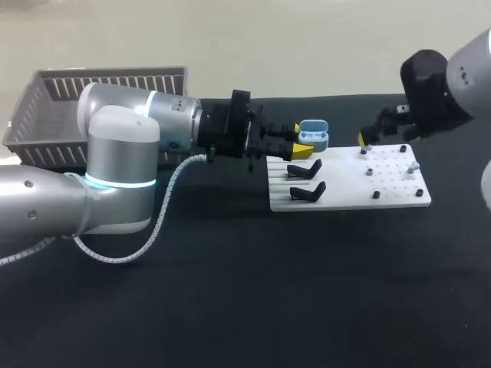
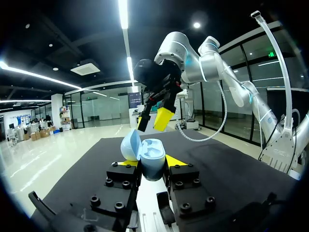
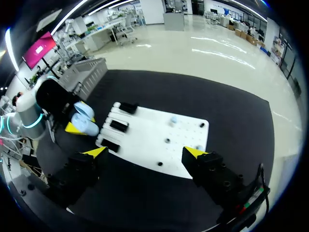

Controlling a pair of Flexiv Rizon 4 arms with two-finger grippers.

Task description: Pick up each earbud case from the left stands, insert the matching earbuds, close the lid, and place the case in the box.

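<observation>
The left end effector (image 1: 301, 140), upper middle of the head view, is clamped on the blue case (image 1: 313, 134). One yellow finger presses each side. The lid stands open, and the case sits at the far edge of the white board (image 1: 399, 201), just beyond the black stands (image 1: 305, 170). The right end effector (image 3: 145, 152) comes in from the upper right and hangs spread wide and empty over the board's pegs. Pick-up looks done, so inserting earbuds is the step in hand. Next, the right arm likely has to come down on what I take for a pale earbud (image 1: 364, 151), pinch it and carry it to the open case. The box (image 1: 46, 115) sits on the counter (image 1: 230, 307), upper left.
</observation>
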